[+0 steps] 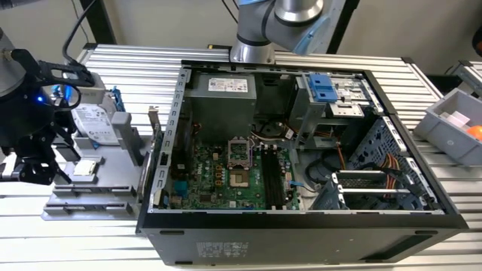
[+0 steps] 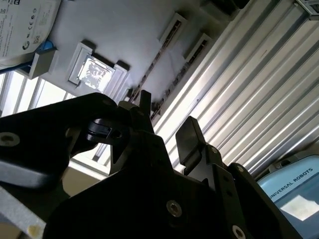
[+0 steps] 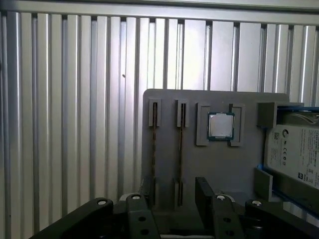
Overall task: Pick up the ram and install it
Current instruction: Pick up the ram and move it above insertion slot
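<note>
Grey plastic is lying beneath me: a holder tray (image 3: 234,164) sitting on the ribbed aluminium table (image 3: 75,124). I am hovering over it with my gripper (image 3: 169,191), and my two black fingers (image 3: 203,186) are standing well apart with nothing between them.

The ram is waiting in that tray as two thin sticks, each standing on edge in its own narrow slot. In the first wrist view, one ram stick (image 3: 153,149) and the other ram stick (image 3: 180,149) are running side by side, close together and parallel. A square silver processor chip (image 3: 220,125) is sitting in a pocket just beside them, and a hard drive (image 3: 294,149) in a blue frame is lying beyond it. I am touching none of these.

In the exterior view I am hanging at the middle left of the frame, over the tray in the lower left. An open computer case (image 1: 301,231) is taking up the centre and right, just beside the tray. Inside it, a green motherboard (image 1: 218,180) is showing, with long black slots (image 1: 272,180) near the lower centre.
</note>
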Controlling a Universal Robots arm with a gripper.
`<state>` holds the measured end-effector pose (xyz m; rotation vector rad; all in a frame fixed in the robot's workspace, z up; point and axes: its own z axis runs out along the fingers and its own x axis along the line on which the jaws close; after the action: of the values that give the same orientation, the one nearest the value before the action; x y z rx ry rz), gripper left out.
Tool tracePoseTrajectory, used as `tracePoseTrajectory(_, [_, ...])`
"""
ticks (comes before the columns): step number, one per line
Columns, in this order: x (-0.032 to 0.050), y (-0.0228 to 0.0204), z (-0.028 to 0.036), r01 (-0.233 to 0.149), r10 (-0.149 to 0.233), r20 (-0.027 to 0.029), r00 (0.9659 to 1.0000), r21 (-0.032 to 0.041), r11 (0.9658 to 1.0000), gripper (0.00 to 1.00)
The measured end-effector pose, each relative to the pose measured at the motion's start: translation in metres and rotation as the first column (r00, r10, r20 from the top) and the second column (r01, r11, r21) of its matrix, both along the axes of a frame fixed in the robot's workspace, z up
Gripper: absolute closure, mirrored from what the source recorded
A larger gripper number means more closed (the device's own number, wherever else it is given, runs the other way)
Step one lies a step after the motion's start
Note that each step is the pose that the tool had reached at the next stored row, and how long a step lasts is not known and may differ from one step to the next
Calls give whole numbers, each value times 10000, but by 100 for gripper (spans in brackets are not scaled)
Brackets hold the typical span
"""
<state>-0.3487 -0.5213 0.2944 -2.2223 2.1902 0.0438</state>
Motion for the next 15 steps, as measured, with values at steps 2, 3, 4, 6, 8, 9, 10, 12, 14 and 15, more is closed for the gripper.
tracePoseTrajectory(2, [0,0,-21,2,-2,-1,10000,-1,10000,0])
tracePoseTrajectory(3, [-1,-1,-32,2,-2,-2,10000,-2,10000,0])
tracePoseTrajectory(4, [0,-1,-45,1,-1,-2,10000,-2,10000,0])
tracePoseTrajectory(6, [0,-1,-69,1,-1,-2,10000,-2,10000,0])
tracePoseTrajectory(8, [0,0,-92,1,-1,-1,10000,-2,10000,0])
tracePoseTrajectory(9, [0,-1,-104,1,-1,0,10000,0,10000,0])
tracePoseTrajectory(10, [0,-1,-113,2,-2,-1,10000,-2,10000,0])
tracePoseTrajectory(12, [0,-1,-133,2,-2,0,10000,-1,10000,0])
tracePoseTrajectory(14, [-1,-5,-148,2,-2,-4,10000,-4,10000,0])
tracePoseTrajectory(15, [0,-10,-158,0,0,-2,10000,-2,10000,0])
